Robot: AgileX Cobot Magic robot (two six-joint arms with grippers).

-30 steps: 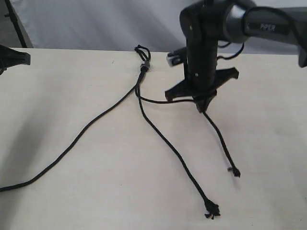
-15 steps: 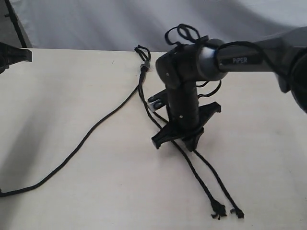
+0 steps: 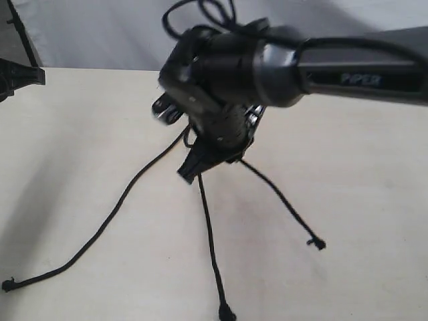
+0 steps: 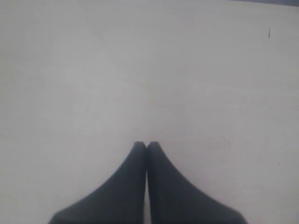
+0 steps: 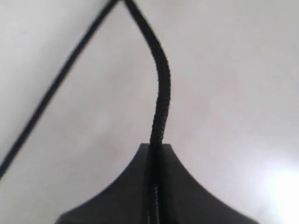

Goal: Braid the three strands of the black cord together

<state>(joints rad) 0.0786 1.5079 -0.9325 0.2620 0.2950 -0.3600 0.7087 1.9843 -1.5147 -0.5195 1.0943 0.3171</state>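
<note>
Black and thin, the woven three-strand cord (image 3: pixel 209 241) lies fanned across the pale cream counter (image 3: pixel 374 200), its knotted ends well apart. The right gripper (image 5: pixel 156 148), over the middle of the counter, is pinched tight on one strand (image 5: pixel 161 93). The left gripper (image 4: pixel 146 145), at the counter's left edge, has its tips pressed together, holding nothing.

Right pincer (image 5: pixel 156 147) clamped on strand (image 5: pixel 161 93); left pincer (image 4: pixel 146 144) closed.
</note>
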